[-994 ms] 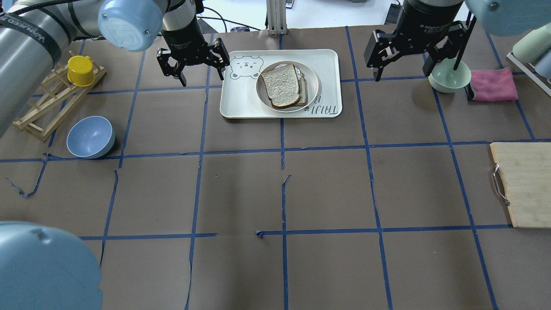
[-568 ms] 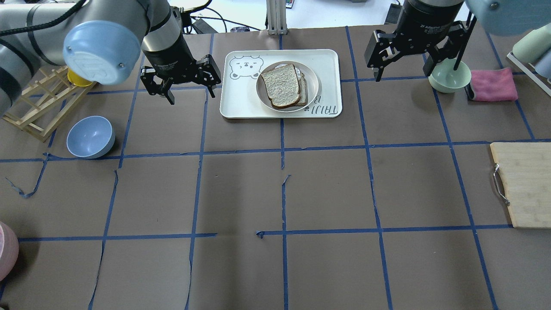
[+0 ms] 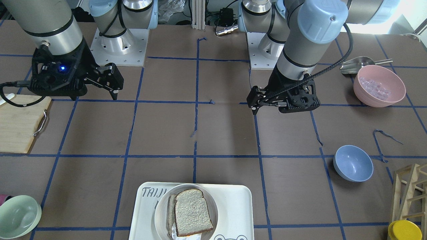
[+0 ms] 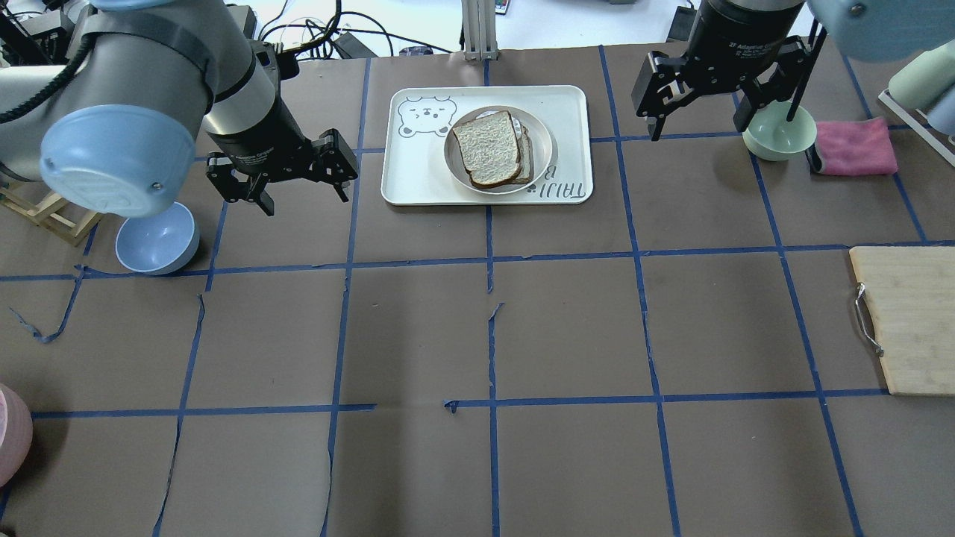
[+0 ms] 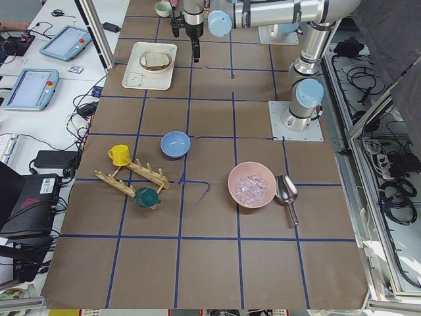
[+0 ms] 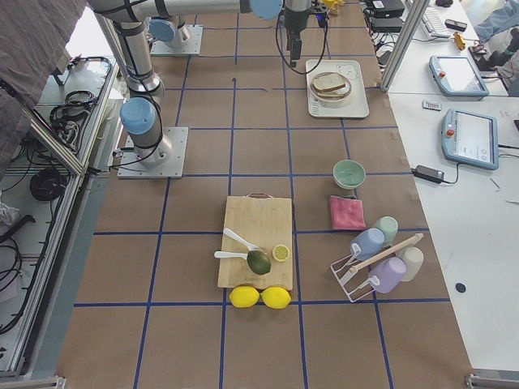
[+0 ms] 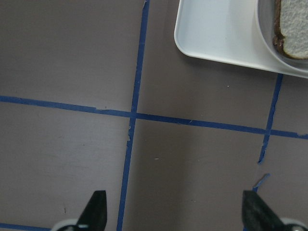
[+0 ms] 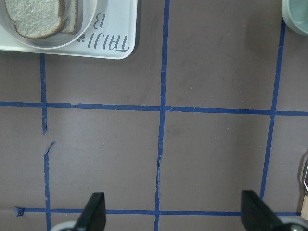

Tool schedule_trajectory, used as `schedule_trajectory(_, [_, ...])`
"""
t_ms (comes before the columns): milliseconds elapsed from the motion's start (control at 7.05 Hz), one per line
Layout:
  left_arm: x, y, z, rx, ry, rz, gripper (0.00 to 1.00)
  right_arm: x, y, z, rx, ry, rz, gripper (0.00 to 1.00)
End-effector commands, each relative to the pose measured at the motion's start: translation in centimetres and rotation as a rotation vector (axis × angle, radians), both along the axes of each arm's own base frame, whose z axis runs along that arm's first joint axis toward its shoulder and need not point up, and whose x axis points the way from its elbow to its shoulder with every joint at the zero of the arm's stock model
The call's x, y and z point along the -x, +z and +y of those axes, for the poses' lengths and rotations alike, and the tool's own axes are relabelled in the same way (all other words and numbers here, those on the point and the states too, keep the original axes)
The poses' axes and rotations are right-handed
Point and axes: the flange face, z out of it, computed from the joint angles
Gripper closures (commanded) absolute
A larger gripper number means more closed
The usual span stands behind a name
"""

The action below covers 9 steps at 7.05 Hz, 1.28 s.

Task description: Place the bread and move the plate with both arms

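Bread (image 4: 486,149) on plate (image 4: 545,149) — well apart from left pincer (image 4: 306,201).

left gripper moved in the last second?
Yes. In the overhead view the left gripper has shifted down-left, away from the tray's bear corner and closer to the blue bowl. Its fingers are open and empty.

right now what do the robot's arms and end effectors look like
Both the left arm and right arm are silver-grey tubes with light blue joint caps and black cables. The left end effector and right end effector are black, two-fingered, with white lettering; the right shows a blue light.
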Motion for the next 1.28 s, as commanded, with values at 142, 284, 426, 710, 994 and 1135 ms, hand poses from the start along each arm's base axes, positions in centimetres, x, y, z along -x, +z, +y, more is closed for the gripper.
schedule_trajectory(142, [-1.6, 1.2, 1.5, -0.045, -0.065, -0.005, 0.0, 0.0, 0.0, 0.0, 0.001, 0.0, 0.0, 0.0])
schedule_trajectory(284, [-1.6, 1.6, 1.7, -0.036, -0.065, -0.01, 0.0, 0.0, 0.0, 0.0, 0.001, 0.0, 0.002, 0.0])
schedule_trajectory(426, [-1.6, 2.1, 2.0, -0.026, -0.065, -0.012, 0.0, 0.0, 0.0, 0.0, 0.001, 0.0, 0.002, 0.0])
schedule_trajectory(710, [-1.7, 2.6, 2.7, -0.036, -0.065, -0.013, 0.0, 0.0, 0.0, 0.0, 0.001, 0.0, 0.002, 0.0])
schedule_trajectory(994, [-1.7, 2.8, 3.2, -0.052, -0.065, -0.012, 0.0, 0.0, 0.0, 0.0, 0.001, -0.002, 0.003, 0.0])
schedule_trajectory(1135, [-1.7, 2.8, 3.3, -0.053, -0.065, -0.012, 0.0, 0.0, 0.0, 0.0, 0.001, -0.002, 0.003, 0.0])
